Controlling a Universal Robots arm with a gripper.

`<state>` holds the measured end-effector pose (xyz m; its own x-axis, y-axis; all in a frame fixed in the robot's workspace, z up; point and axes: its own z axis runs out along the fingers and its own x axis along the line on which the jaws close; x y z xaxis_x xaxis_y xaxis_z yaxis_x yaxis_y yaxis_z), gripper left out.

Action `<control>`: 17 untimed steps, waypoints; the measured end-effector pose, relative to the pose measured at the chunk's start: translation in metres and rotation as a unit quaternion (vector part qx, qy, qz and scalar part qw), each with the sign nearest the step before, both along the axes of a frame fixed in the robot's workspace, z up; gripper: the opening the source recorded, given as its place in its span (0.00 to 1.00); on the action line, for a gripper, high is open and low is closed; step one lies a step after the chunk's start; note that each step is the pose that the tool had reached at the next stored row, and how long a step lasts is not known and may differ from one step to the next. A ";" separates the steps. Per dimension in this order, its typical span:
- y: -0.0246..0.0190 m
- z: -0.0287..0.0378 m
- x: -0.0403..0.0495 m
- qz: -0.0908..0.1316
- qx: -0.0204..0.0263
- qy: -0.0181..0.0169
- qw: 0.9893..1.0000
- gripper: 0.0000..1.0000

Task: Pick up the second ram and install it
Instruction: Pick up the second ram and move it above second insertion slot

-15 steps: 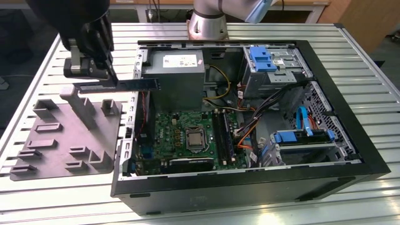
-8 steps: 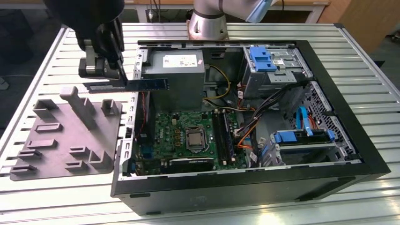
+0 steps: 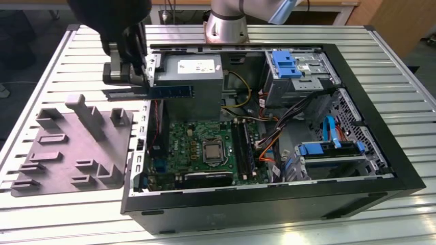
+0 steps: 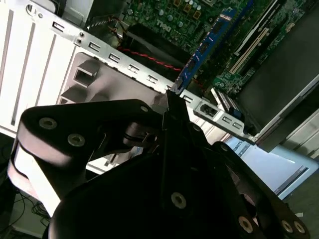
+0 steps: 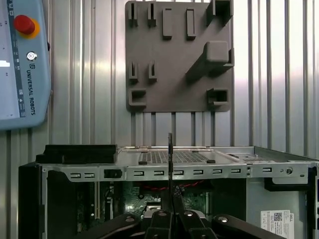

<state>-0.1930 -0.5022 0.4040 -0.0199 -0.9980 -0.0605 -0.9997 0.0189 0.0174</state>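
Note:
My gripper (image 3: 138,88) hangs over the back corner of the open computer case (image 3: 381,184), on the exterior view's left, shut on the second ram (image 3: 171,91). The ram is a slim blue-green stick lying level, its free end reaching over the case wall toward the power supply (image 3: 187,71). It juts from the fingertips in the second wrist view (image 4: 202,50), above the green motherboard (image 4: 164,22). Edge-on in the first wrist view, the ram (image 5: 170,159) is a thin dark line rising from the closed gripper (image 5: 172,199). The long memory slots (image 3: 242,148) lie beside the processor socket (image 3: 212,151).
A grey moulded tray (image 3: 68,148) with blocks and slots lies on the ribbed table at the exterior view's left of the case, also the tray (image 5: 179,55) beyond the case wall. Cables and blue drive brackets (image 3: 327,149) crowd the case's other side. A teach pendant (image 5: 22,64) rests on the table.

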 end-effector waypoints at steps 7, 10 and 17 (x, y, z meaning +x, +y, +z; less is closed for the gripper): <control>0.0003 -0.0017 0.0177 0.000 0.000 0.002 1.000 0.12; 0.0005 -0.0024 0.0244 0.000 0.000 0.003 1.000 0.12; 0.0007 -0.0039 0.0385 0.000 0.000 0.004 1.000 0.12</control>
